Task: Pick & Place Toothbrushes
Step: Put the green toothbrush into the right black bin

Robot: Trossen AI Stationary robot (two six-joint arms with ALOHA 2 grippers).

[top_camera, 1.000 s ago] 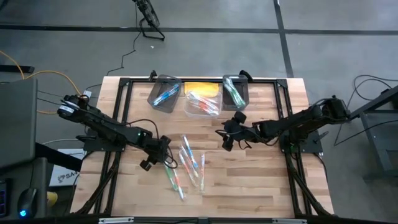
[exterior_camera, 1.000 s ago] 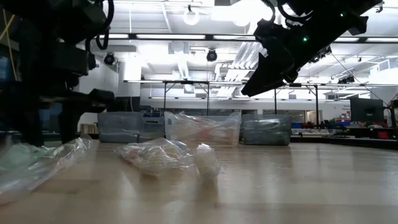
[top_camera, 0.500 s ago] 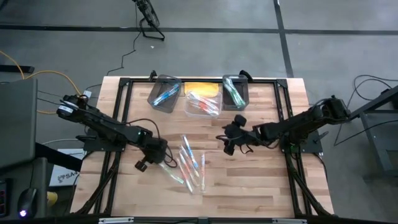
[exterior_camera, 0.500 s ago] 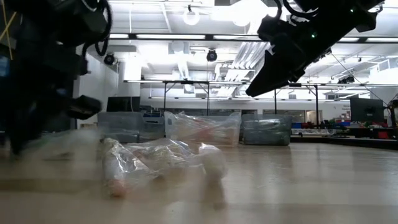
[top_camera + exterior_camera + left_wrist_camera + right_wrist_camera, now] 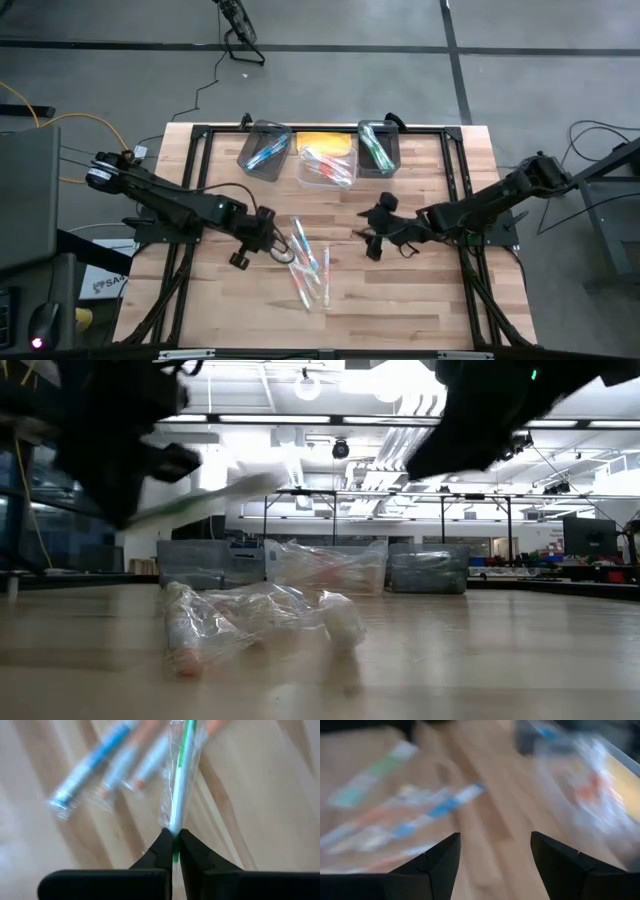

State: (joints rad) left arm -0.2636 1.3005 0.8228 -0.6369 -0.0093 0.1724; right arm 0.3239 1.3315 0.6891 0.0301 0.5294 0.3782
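My left gripper [image 5: 262,242] hangs above the table's left middle, shut on a green toothbrush [image 5: 182,775] in a clear wrapper. The low view shows that toothbrush as a blurred green-white stick [image 5: 215,497] high over the wood. Several more wrapped toothbrushes [image 5: 310,262], blue and pink-red, lie flat on the table just right of it. My right gripper [image 5: 372,245] stands open to the right of that pile and above the table, with nothing between its fingers [image 5: 432,865]. My left gripper pinches one end of the green toothbrush [image 5: 174,834], wrapper and all, between its two fingertips. The fingers slant down from above and lie across the stick, which juts out nearly level to the right. The toothbrush is lifted clear of the table.
Three bins stand in a row at the far edge: a dark one with blue toothbrushes [image 5: 264,150], a clear one with red-orange ones [image 5: 326,162], and a dark one with green ones [image 5: 378,147]. Bare wood lies along the near edge.
My left gripper has shut on the green toothbrush, dragged it a little along the table, then risen with it, so it now hangs clear of the wood. My right gripper, still open, has swung toward the table's near edge, closer to the pile.
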